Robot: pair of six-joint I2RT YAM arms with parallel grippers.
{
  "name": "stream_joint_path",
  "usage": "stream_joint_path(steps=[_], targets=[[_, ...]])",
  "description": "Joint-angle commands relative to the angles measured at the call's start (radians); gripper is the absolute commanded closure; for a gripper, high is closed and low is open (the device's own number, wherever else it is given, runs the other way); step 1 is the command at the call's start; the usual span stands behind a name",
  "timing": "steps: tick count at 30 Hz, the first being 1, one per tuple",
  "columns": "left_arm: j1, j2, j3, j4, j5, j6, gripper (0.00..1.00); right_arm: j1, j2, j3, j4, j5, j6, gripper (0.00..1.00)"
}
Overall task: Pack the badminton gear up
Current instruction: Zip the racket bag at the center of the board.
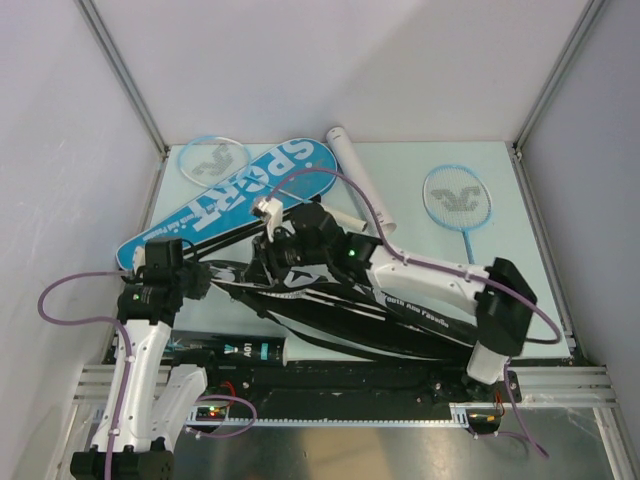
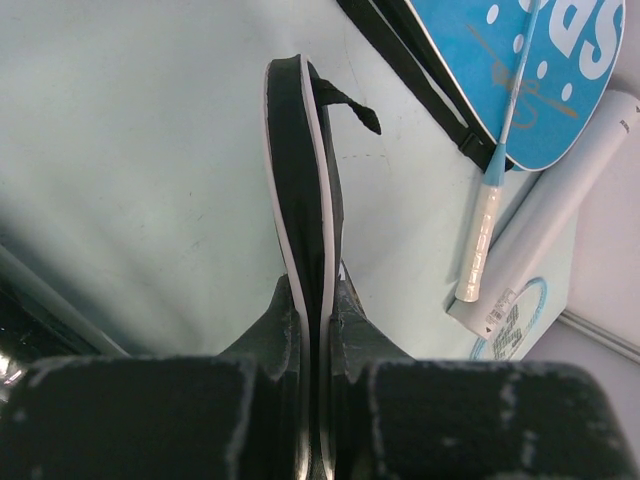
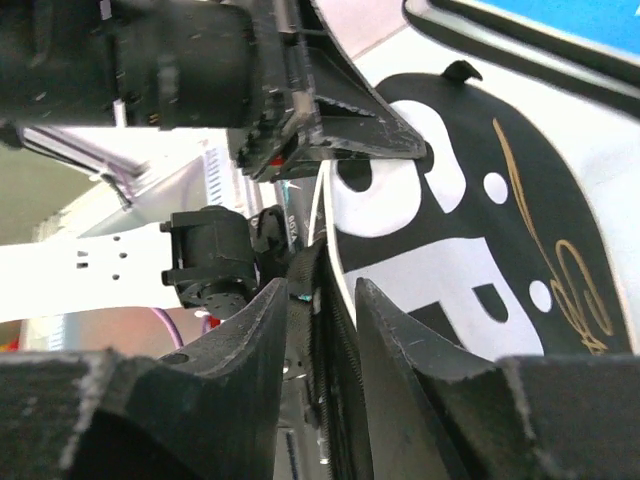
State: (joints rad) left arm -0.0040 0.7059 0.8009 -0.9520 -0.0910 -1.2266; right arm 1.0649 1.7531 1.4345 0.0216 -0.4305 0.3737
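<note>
A black "SPORT" cover [image 1: 335, 312] lies across the middle of the table. My left gripper [image 1: 203, 272] is shut on its white-piped rim [image 2: 300, 190], which stands up on edge between the fingers [image 2: 318, 300]. My right gripper [image 1: 272, 248] is part open, with the cover's zip edge [image 3: 325, 330] between its fingers, close beside the left gripper [image 3: 330, 130]. A blue "SPORT" cover [image 1: 235, 200] lies at the back left, with a racket handle [image 2: 480, 235] on it. A light-blue racket [image 1: 457, 200] lies at the back right. A white tube [image 1: 358, 175] lies behind the covers.
A second racket head [image 1: 212, 160] sticks out behind the blue cover at the back left corner. A black tube [image 1: 235, 348] lies along the table's near edge by the left arm's base. White walls close the table on three sides.
</note>
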Motion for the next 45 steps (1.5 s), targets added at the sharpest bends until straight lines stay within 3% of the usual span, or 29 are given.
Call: stream_joint_path(steps=[1, 3, 5, 9, 15, 20, 26, 30, 33, 35, 40, 45], targets=[[-0.005, 0.006, 0.057, 0.015, 0.025, -0.032, 1.0, 0.105, -0.153, -0.101, 0.012, 0.269, -0.221, 0.61], [-0.005, 0.017, 0.073, 0.013, 0.039, -0.041, 1.0, 0.163, -0.183, -0.185, 0.083, 0.397, -0.354, 0.61], [-0.005, 0.036, 0.098, 0.005, 0.054, -0.057, 1.0, 0.245, -0.198, -0.347, 0.303, 0.525, -0.639, 0.58], [-0.004, 0.058, 0.129, -0.013, 0.07, -0.072, 1.0, 0.324, -0.188, -0.51, 0.627, 0.595, -1.037, 0.57], [-0.003, 0.093, 0.168, -0.026, 0.124, -0.1, 1.0, 0.371, -0.137, -0.568, 0.856, 0.59, -1.34, 0.57], [0.0, 0.101, 0.177, -0.034, 0.151, -0.119, 1.0, 0.4, -0.057, -0.571, 1.099, 0.699, -1.575, 0.57], [0.001, 0.107, 0.19, -0.042, 0.162, -0.119, 1.0, 0.392, -0.06, -0.582, 1.084, 0.663, -1.6, 0.6], [0.001, 0.098, 0.177, -0.044, 0.143, -0.125, 1.0, 0.372, -0.052, -0.551, 1.042, 0.724, -1.574, 0.86], [0.001, 0.098, 0.163, -0.045, 0.137, -0.124, 1.0, 0.344, -0.07, -0.529, 0.99, 0.79, -1.556, 0.93], [0.001, 0.103, 0.154, -0.045, 0.134, -0.124, 1.0, 0.336, -0.098, -0.516, 0.925, 0.808, -1.507, 0.92], [0.001, 0.114, 0.155, -0.044, 0.142, -0.123, 1.0, 0.36, -0.222, -0.514, 0.675, 0.693, -1.299, 0.75], [0.001, 0.105, 0.18, -0.047, 0.146, -0.128, 1.0, 0.413, -0.232, -0.634, 0.856, 0.627, -1.419, 0.64]])
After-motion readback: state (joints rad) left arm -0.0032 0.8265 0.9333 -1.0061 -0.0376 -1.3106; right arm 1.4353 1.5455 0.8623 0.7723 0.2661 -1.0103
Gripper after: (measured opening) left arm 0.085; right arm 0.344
